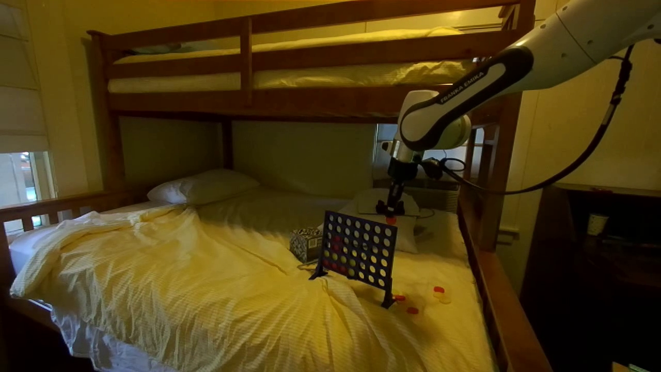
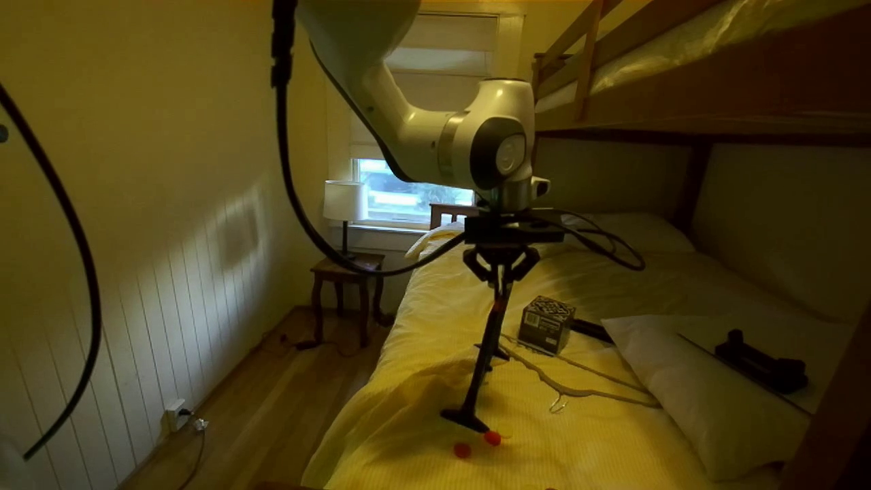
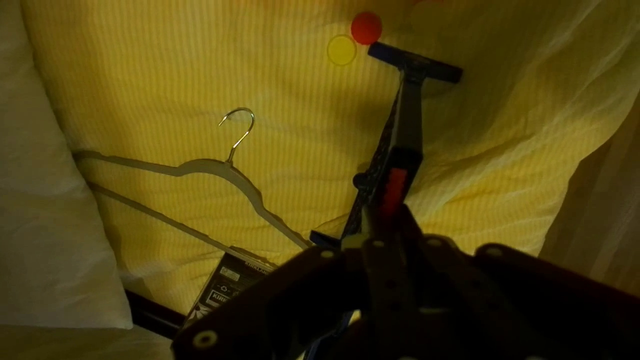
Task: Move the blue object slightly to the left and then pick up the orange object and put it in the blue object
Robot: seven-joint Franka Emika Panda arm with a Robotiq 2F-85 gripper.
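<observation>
Several loose discs (image 1: pixel 439 290), red and yellow, lie on the yellow bedspread (image 1: pixel 206 289), some just beside one foot of the dark-blue rack (image 1: pixel 358 250), which stands upright with a few red and yellow counters (image 1: pixel 351 272) in its lower holes. Near its other foot sits a dark patterned box (image 2: pixel 546 325), and a clothes hanger (image 3: pixel 215 166) stretches from beside it to a pillow (image 2: pixel 694 395) that bears a black object (image 2: pixel 761 366); box and hanger crowd that side of the rack. Overhead runs a wooden bunk rail (image 1: pixel 361 55). The claw (image 2: pixel 501 294) is pressed together, pinching an orange-red disc (image 1: pixel 391 220) upright at the rack's top edge, close to the end with the loose discs. The wrist view is dim there, so I cannot tell whether the disc hangs clear of the rack or touches it.
</observation>
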